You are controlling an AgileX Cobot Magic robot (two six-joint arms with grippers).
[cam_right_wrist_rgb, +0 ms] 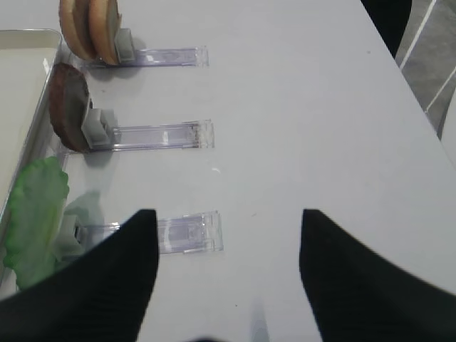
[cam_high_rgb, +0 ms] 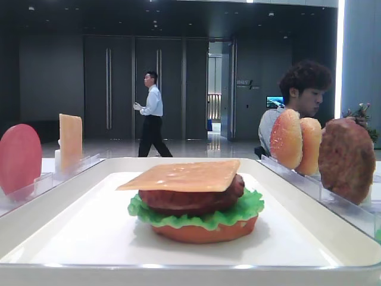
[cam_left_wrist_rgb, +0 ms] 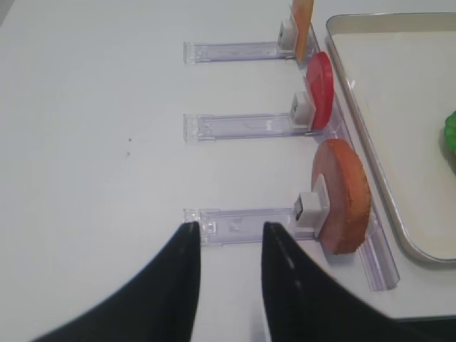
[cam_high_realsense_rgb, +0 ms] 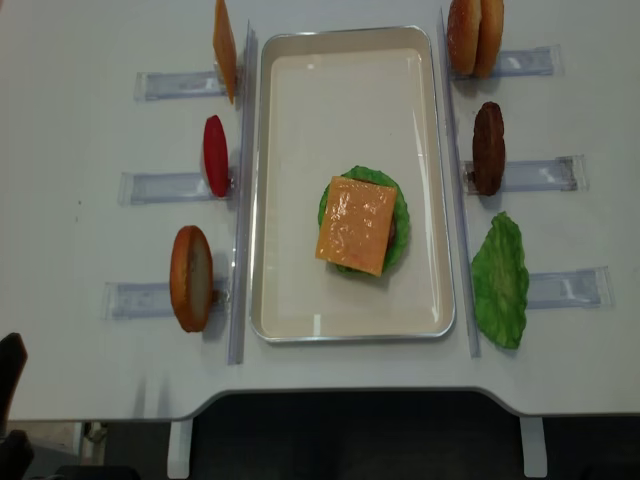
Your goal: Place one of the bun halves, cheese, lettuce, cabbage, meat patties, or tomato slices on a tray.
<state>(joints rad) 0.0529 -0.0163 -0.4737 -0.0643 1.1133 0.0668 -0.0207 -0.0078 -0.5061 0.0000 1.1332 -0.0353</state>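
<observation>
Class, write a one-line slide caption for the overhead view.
Square yellow-orange cheese slice tops frilly green lettuce on the white rectangular tray.

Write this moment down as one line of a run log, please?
stack on tray: bun, lettuce, patty, cheese on top | left gripper: open, empty | right gripper: open, empty | both beside tray

Matte black, finely ribbed, tapering fingers are being shown on the left gripper and right gripper.
</observation>
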